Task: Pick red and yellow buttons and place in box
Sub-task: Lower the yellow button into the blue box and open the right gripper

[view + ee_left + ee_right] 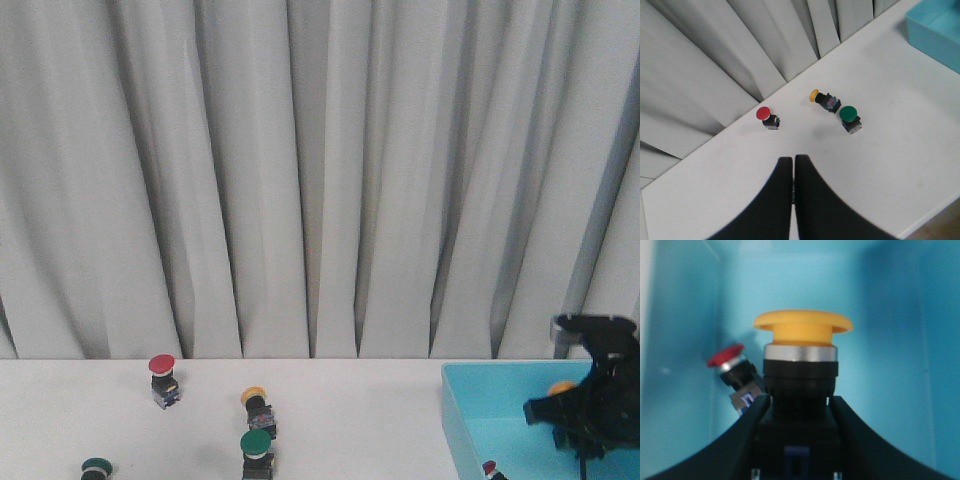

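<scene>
yellow button point(802, 335) between right pincer point(799, 412) fingers

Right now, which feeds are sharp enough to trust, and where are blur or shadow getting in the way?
Front view: soft, low-detail. Left wrist view: crisp on the table buttons, faint shadows beside them; the left gripper is dark and featureless. Right wrist view: the held yellow button is slightly soft, the red button behind blurrier, the box walls shadowed.

No readable text, label, brand or number appears on anything in view.
</scene>
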Robot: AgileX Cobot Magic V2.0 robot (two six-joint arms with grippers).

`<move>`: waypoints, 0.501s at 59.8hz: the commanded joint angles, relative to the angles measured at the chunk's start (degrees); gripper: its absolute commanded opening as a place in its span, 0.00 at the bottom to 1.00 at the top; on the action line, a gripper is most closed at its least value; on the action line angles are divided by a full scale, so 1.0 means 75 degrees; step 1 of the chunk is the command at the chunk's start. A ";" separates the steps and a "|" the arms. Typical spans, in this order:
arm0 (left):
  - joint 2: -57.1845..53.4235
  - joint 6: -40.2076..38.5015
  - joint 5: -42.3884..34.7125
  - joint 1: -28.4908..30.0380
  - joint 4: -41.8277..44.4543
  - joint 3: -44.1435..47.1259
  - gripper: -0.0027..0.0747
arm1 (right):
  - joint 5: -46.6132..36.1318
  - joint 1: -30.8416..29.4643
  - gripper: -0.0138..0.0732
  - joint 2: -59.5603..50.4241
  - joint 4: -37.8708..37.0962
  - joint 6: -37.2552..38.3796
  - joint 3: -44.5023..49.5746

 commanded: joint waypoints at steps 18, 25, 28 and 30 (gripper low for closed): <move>-0.0164 -0.0131 -0.0240 -0.0005 0.0096 -0.0038 0.03 | -0.0308 -0.0175 0.28 0.0950 -0.0172 -0.0590 -0.0238; -0.0175 -0.0130 -0.0240 -0.0005 0.0096 -0.0038 0.03 | -0.0249 -0.0175 0.28 0.1306 -0.0301 -0.0509 -0.0238; -0.0175 -0.0130 -0.0240 -0.0005 0.0096 -0.0038 0.03 | -0.0275 -0.0175 0.28 0.1410 -0.0301 -0.0472 -0.0238; -0.0175 -0.0130 -0.0240 -0.0005 0.0096 -0.0038 0.03 | -0.0328 -0.0175 0.29 0.1454 -0.0327 -0.0472 -0.0238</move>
